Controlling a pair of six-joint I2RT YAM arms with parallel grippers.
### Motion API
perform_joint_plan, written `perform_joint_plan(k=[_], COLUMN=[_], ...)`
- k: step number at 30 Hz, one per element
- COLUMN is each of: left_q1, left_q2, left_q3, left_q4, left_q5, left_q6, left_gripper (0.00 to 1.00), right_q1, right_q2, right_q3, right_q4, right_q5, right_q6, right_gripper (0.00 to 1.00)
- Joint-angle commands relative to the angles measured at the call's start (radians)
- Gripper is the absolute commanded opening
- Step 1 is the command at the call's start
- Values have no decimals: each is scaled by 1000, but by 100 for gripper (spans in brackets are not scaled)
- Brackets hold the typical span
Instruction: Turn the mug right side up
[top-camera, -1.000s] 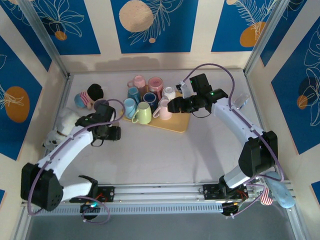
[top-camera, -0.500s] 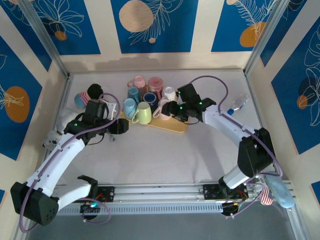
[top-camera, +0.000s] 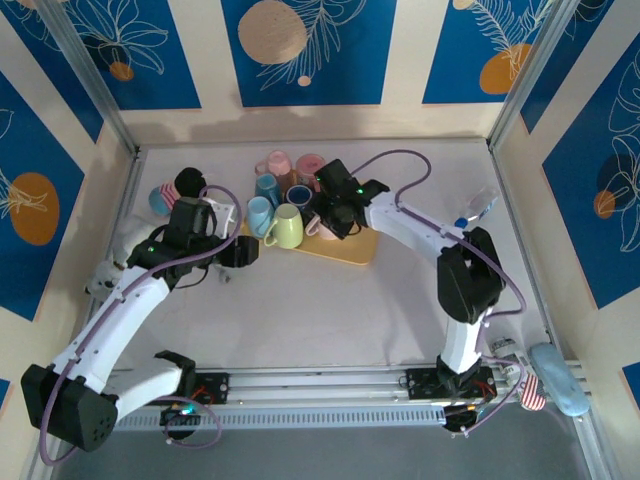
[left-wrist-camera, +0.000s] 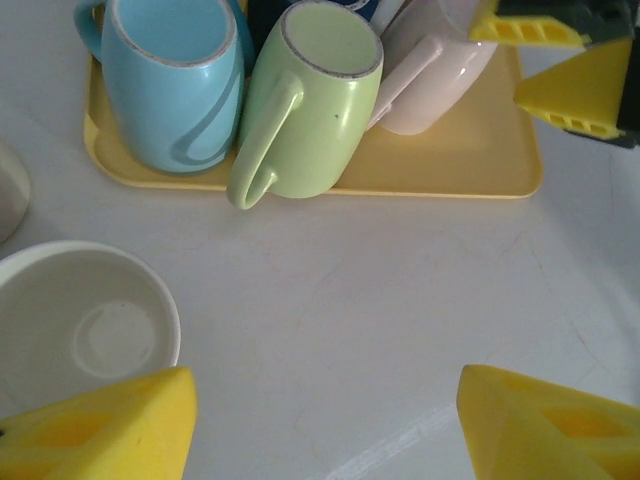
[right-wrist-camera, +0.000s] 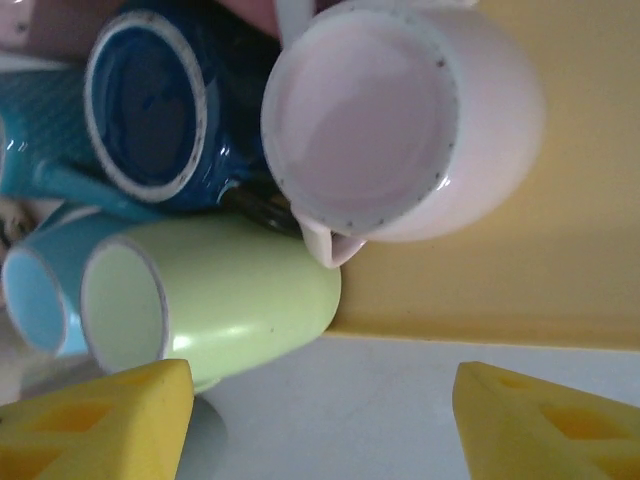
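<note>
A pale pink mug (right-wrist-camera: 400, 120) stands upside down on the yellow tray (right-wrist-camera: 500, 280), its base turned to the right wrist camera and its handle pointing left. My right gripper (top-camera: 335, 215) hovers over it, open (right-wrist-camera: 320, 420), with nothing between the fingers. A green mug (left-wrist-camera: 310, 100) and a light blue mug (left-wrist-camera: 170, 80) stand upside down beside the pink mug (left-wrist-camera: 430, 80). My left gripper (top-camera: 245, 252) is open (left-wrist-camera: 325, 430) over bare table just in front of the tray (left-wrist-camera: 450, 170).
A dark blue mug (right-wrist-camera: 150, 110) and other mugs (top-camera: 275, 163) crowd the tray's back. A white cup (left-wrist-camera: 90, 330) stands on the table by my left finger. A striped cup (top-camera: 165, 200) and a black object (top-camera: 188, 183) sit far left, a plastic bottle (top-camera: 480, 205) far right.
My right gripper has swung left from the tray's right side to above the pink mug. My left gripper first moved toward the tray's front, then held still.
</note>
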Motion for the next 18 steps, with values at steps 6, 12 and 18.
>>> perform_joint_plan(k=[6,12,18], left_q1=[15,15,14], left_q2=[-26,-26,-28], left_q3=[11,6,9], left_q4=[-23,-15,-16], left_q5=[5,12,16], left_q6=[58,56,56], left_gripper=[70,70,70], right_q1=[55,59,55], right_q2=[193,253,298], right_q3=[262,323,364], right_q4=[-332,-353,-340], right_q5=[190,215,228], right_q6=[252,277,254], right_gripper=[70,70,69])
